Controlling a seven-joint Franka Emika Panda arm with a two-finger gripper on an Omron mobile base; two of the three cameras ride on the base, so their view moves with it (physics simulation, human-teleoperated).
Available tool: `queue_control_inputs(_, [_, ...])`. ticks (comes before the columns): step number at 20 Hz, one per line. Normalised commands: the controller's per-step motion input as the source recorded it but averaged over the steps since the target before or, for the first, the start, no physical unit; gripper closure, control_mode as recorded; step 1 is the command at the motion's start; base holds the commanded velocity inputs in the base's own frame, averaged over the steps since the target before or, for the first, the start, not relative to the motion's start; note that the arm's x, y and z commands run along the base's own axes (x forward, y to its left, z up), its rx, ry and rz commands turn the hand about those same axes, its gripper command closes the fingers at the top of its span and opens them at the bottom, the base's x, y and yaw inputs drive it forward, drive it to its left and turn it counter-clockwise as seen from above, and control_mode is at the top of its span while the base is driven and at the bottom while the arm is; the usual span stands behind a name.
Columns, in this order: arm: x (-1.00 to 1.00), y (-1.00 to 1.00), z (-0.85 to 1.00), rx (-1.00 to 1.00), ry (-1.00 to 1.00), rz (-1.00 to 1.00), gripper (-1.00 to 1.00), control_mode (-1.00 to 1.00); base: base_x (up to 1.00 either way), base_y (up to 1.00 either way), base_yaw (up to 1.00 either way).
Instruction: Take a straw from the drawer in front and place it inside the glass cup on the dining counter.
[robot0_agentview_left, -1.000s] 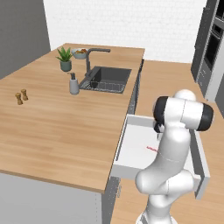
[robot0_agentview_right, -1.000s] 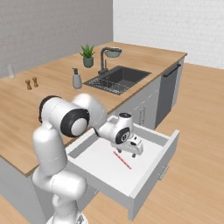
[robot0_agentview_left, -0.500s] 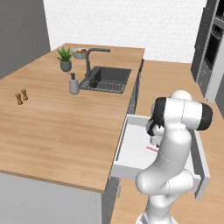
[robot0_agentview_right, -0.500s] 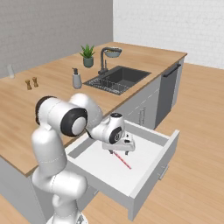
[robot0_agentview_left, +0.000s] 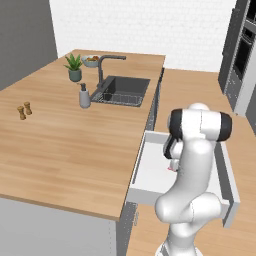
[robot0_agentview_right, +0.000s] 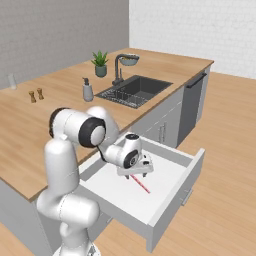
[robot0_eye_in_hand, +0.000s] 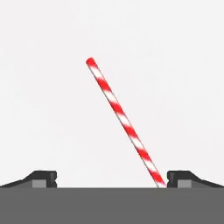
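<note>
One straw (robot0_eye_in_hand: 122, 118) lies flat on the white floor of the one open drawer (robot0_agentview_right: 172, 197), directly beneath the claw (robot0_agentview_right: 136, 174). In the hand view the two dark fingertips (robot0_eye_in_hand: 41, 178) stand far apart at the lower corners, and the straw runs slantwise between them, its near end close by the right-hand tip and its far end ahead of the claw. The claw is spread as wide as it goes and holds nothing; whether the right tip touches the straw cannot be told.

Beyond the claw, on the dining counter (robot0_agentview_left: 75, 145), there are two small wooden shakers (robot0_agentview_left: 24, 110), one grey soap bottle (robot0_agentview_left: 84, 96), one potted plant (robot0_agentview_left: 74, 67), one bowl (robot0_agentview_left: 91, 61) and one sink (robot0_agentview_left: 121, 90) with its faucet (robot0_agentview_left: 106, 69). A small pale upright thing (robot0_agentview_right: 12, 81), perhaps the glass cup, stands at the counter's far edge.
</note>
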Motion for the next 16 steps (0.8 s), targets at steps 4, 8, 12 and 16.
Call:
queue_control_inputs(4, [0.25, 0.0, -0.32, 0.01, 0.04, 0.21, -1.0, -1.0, 0.0, 0.0, 0.0])
queue_control_inputs(8, [0.1, 0.0, -0.34, 0.01, 0.04, 0.18, -1.0, -1.0, 0.0, 0.0, 0.0])
queue_control_inputs(12, [0.24, 0.0, -0.34, 0.0, 0.06, 0.16, -1.0, -1.0, 0.0, 0.0, 0.0])
queue_control_inputs(16, [0.28, 0.0, -0.3, 0.0, 0.02, 0.14, -1.0, -1.0, 0.0, 0.0, 0.0])
